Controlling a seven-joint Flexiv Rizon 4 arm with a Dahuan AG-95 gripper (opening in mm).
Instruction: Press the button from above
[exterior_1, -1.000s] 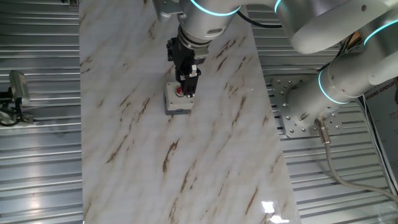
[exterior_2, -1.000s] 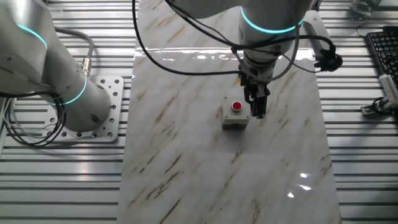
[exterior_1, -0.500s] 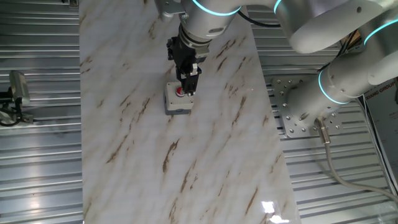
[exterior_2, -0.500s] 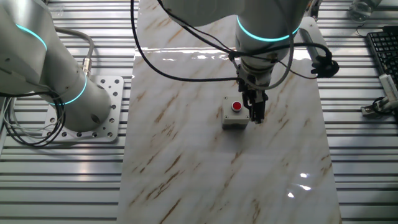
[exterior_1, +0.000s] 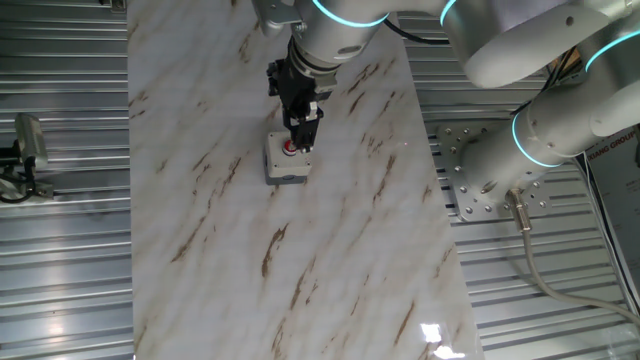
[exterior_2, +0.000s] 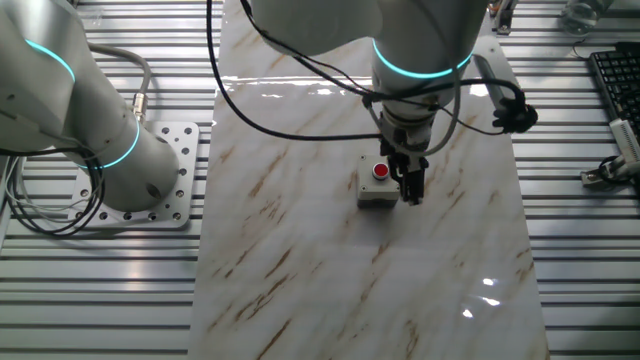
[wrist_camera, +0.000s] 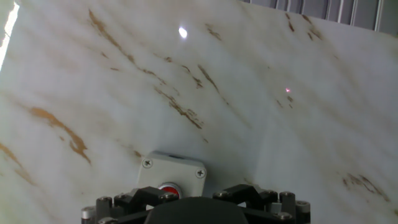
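The button (exterior_2: 381, 171) is a small red round cap in the top of a light-grey square box (exterior_2: 375, 196) on the marble tabletop. It also shows in one fixed view (exterior_1: 289, 149) and low in the hand view (wrist_camera: 168, 188). My gripper (exterior_2: 410, 194) hangs point-down just to the right of the box in the other fixed view, its tip level with the box. In one fixed view the gripper (exterior_1: 303, 143) overlaps the button's right side. The hand view shows only the dark gripper housing (wrist_camera: 193, 211), and the fixed views show the fingertips.
The marble slab (exterior_2: 330, 270) lies on a ribbed metal table. The arm's base plate (exterior_2: 160, 190) stands to the left. A keyboard (exterior_2: 615, 80) and a clamp (exterior_2: 610, 170) are at the far right.
The gripper has shifted a little toward the box and slightly lower. The box and button have not moved.
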